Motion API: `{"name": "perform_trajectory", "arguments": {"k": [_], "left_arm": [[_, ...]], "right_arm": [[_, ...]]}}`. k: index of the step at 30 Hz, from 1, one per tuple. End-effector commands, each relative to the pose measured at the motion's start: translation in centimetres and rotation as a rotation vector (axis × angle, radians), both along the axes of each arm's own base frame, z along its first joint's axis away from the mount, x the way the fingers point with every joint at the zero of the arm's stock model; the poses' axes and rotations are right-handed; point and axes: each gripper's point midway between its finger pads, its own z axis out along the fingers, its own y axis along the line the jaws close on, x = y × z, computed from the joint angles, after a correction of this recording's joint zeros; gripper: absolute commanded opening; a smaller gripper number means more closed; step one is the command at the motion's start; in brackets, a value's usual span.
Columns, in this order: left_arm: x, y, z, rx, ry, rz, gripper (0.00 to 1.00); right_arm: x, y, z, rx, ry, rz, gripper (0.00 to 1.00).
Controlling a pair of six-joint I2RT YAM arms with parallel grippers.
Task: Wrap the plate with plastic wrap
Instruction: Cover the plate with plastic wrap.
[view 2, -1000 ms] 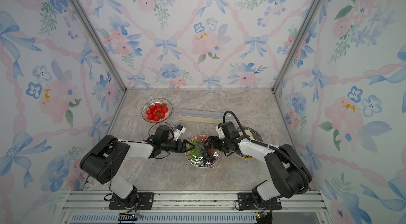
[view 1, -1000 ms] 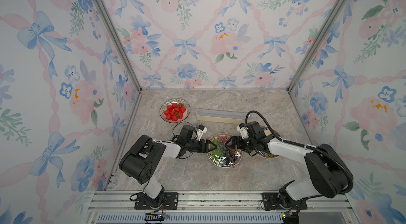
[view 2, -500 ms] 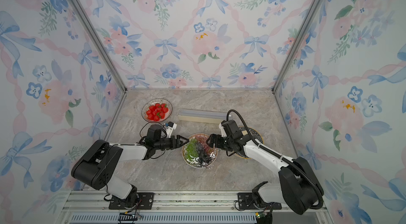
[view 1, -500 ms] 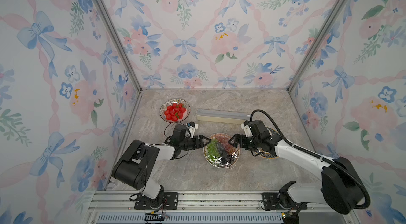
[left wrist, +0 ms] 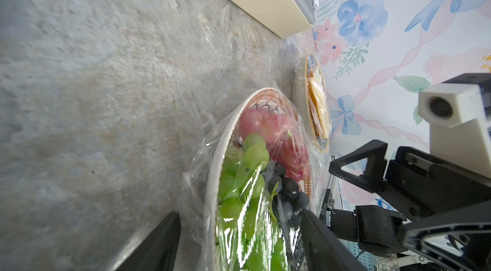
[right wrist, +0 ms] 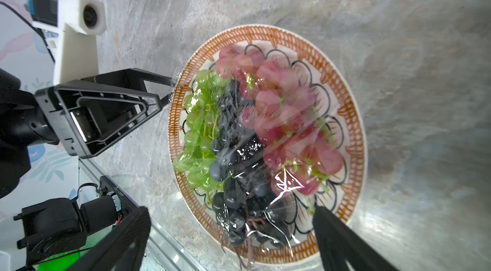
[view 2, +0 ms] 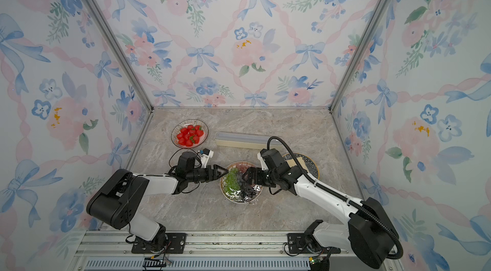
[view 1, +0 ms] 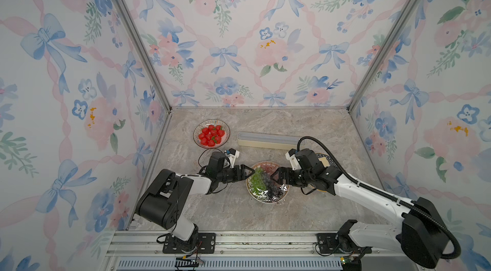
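The plate (view 1: 263, 200) with an orange patterned rim holds green, dark and red grapes. Clear crinkly plastic wrap (right wrist: 281, 184) lies over the fruit and hangs past the plate's edge (left wrist: 196, 176). My left gripper (view 1: 248, 171) is open at the plate's left rim (left wrist: 268, 95), one finger down by the table (left wrist: 159, 243) and one above the grapes. My right gripper (view 1: 276, 176) is open just over the plate's right side, its fingers (right wrist: 340, 243) apart above the dark grapes with nothing held. The wrap's long cream box (view 1: 267, 141) lies behind the plate.
A glass bowl of strawberries (view 1: 211, 134) stands at the back left. A second plate (view 1: 325, 160), film-covered with pale food on it, sits right of the grape plate, partly behind my right arm. Walls enclose three sides; a metal rail runs along the front.
My left gripper drew back a little to the left, then stayed at the plate's rim. My right gripper rose a little over the plate. Both stay open.
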Motion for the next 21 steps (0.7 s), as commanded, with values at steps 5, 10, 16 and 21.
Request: {"name": "perform_trajectory", "arguments": {"k": [5,10,16,21], "left_arm": [[-0.4,0.4,-1.4,0.026,0.005,-0.005,0.74],[-0.3,0.4,-1.5,0.029,0.006,-0.006,0.74],[-0.4,0.4,-1.6,0.030,0.010,-0.008,0.74],[-0.5,0.3,-1.7,0.030,0.012,-0.014,0.74]], "right_arm": [[0.0,-1.1,-0.7,-0.103,0.022,-0.030,0.97],[-0.6,-1.6,-1.6,-0.130,0.056,-0.026,0.97],[-0.9,-2.2,-2.9,-0.182,0.080,-0.021,0.97],[-0.7,-1.7,-3.8,-0.171,0.092,-0.016,0.97]]}}
